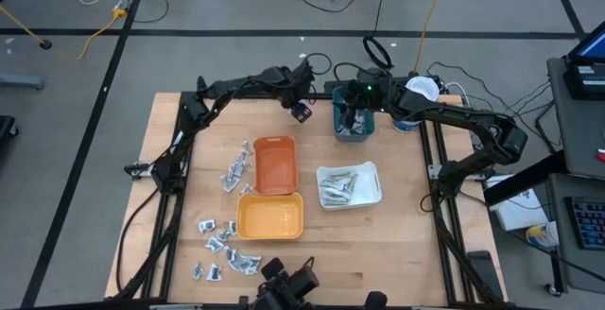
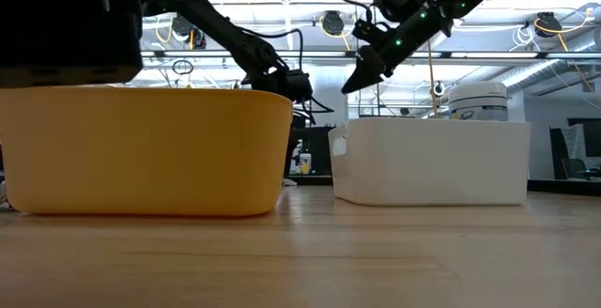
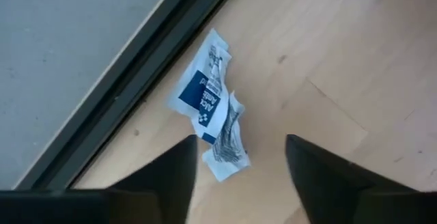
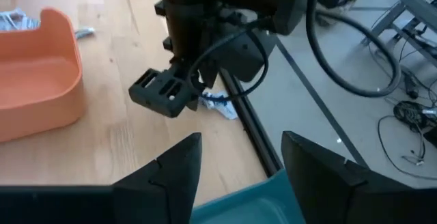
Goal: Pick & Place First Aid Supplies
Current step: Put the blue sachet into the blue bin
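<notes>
Left wrist view: one crumpled sachet is seen at the table's far edge, under the left gripper (image 3: 239, 162), whose fingers are spread wide and empty. It is judged light, thin and slippery, best pinched across raised creases. The right gripper (image 4: 239, 159), parted and empty, is held above the teal tray (image 1: 353, 121); four trays are counted.

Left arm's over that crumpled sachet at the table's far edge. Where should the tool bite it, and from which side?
Come straight down with the left tool, which is open. The sachet lies flat and creased on the wood beside the table's dark edge rail. Pinch its raised crumpled end nearest the fingers, probably the only part standing off the surface.
</notes>
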Robot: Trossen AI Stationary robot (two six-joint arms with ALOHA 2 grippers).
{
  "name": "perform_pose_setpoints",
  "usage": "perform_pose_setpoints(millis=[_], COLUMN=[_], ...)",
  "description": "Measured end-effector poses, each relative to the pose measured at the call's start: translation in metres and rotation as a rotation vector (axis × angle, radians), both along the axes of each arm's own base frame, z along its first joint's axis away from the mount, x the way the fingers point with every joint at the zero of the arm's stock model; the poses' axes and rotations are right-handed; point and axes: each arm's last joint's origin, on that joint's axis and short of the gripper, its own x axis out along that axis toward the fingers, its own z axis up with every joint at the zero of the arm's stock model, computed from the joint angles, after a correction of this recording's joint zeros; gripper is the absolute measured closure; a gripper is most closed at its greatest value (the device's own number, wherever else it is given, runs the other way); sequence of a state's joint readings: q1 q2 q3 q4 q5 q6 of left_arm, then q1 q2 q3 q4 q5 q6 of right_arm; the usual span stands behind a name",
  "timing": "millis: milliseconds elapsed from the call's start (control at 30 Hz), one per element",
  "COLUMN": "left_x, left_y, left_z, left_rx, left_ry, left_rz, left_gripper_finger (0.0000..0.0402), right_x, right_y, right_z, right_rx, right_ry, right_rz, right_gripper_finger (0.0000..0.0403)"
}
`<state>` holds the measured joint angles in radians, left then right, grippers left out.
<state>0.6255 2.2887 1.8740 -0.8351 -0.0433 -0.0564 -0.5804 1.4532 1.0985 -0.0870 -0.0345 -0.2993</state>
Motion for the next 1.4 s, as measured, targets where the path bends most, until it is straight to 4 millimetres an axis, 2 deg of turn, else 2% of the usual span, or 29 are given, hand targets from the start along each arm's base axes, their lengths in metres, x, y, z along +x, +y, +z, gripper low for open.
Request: perform_pose_setpoints(millis=[333, 400, 633, 733, 1133, 1300, 1400], left_x=[-0.001, -0.002, -0.006, -0.009, -0.025, -0.037, -0.042], left_y=[0.0, -0.001, -0.005, -0.006, -0.024, -0.033, -0.039], left_z=[-0.001, -0.003, -0.009, -0.003, 0.077, 0.104, 0.117], left_rx=[-0.017, -0.037, -0.096, -0.11, -0.103, -0.091, -0.098], left_ry=[-0.003, -0.009, 0.015, 0.031, -0.095, -0.12, -0.149], left_rz=[-0.088, -0.099, -0.1, -0.094, -0.13, -0.15, -0.211], left_gripper_finger=[0.0375, 0.0394, 0.0399, 0.04, 0.0401, 0.0401, 0.0401], right_x=[0.005, 0.005, 0.007, 0.007, 0.008, 0.01, 0.012], right_y=[0.002, 0.002, 0.001, 0.001, 0.003, 0.007, 0.01], right_z=[0.005, 0.007, 0.01, 0.011, 0.01, 0.01, 0.01], right_rx=[-0.038, -0.05, -0.073, -0.077, -0.049, -0.023, 0.007], right_ry=[-0.053, -0.063, -0.094, -0.1, -0.112, -0.125, -0.142], right_rz=[0.009, 0.012, 0.014, 0.014, 0.003, 0.012, 0.088], right_gripper_finger=[0.0234, 0.0239, 0.0254, 0.0258, 0.0258, 0.0259, 0.0259])
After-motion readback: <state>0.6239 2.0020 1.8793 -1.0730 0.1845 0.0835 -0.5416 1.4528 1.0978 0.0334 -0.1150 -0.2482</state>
